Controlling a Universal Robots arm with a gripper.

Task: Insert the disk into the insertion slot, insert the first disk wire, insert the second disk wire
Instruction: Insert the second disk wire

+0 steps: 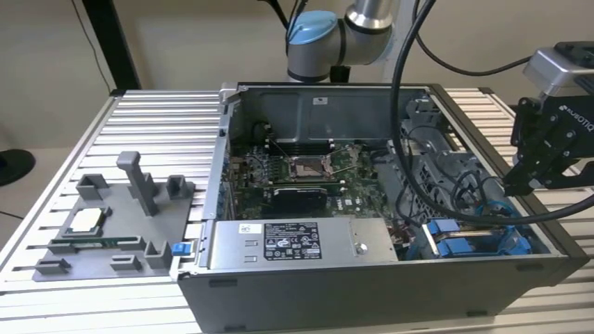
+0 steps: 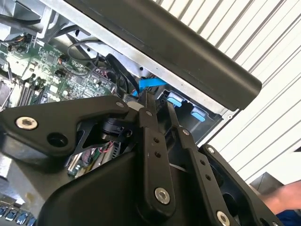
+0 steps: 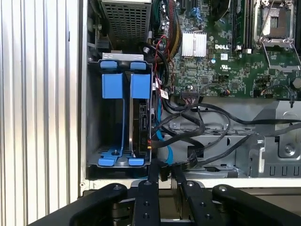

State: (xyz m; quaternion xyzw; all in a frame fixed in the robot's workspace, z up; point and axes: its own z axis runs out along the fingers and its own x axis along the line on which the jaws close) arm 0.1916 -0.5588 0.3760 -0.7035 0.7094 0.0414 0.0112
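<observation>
Where gripper (image 1: 518, 186) hangs at right of exterior view, over computer case (image 1: 371, 296) edge, grasp state unclear; insertion slot (image 1: 455, 240) lower right.

On my feed the gripper (image 2: 156, 102) hangs over a corner of the open case, its tip just beside a blue flat cable (image 2: 151, 83) and near the insertion slot (image 2: 175, 100) with its blue tabs. The green motherboard (image 2: 56, 66) lies further inside. The dark case wall (image 2: 188, 47) runs between the slot and the ribbed table (image 2: 268, 61)
</observation>
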